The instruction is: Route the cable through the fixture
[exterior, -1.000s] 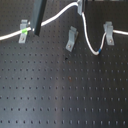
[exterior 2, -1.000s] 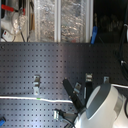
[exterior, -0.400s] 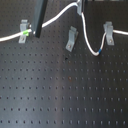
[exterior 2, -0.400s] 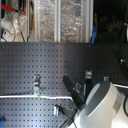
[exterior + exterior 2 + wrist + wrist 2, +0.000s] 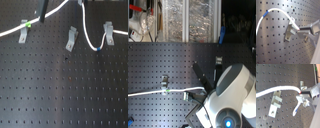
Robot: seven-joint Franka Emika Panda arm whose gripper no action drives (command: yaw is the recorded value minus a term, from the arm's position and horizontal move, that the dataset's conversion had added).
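Clamped on the cable (image 5: 279,11), the gripper (image 5: 300,30) pinches the white cord between its fingertips just beside a grey clip (image 5: 290,31) in the first wrist view. From the pinch the cord arcs away to its blue band (image 5: 265,14). In the first exterior view the cable sweeps from the first exterior view's left past a clip (image 5: 23,31) at the green band (image 5: 28,24), up to the top edge, then loops down to the blue band (image 5: 99,49) near another clip (image 5: 108,33). Between them the leaning fixture (image 5: 71,39) stands on the black pegboard (image 5: 60,95), clear of the cord.
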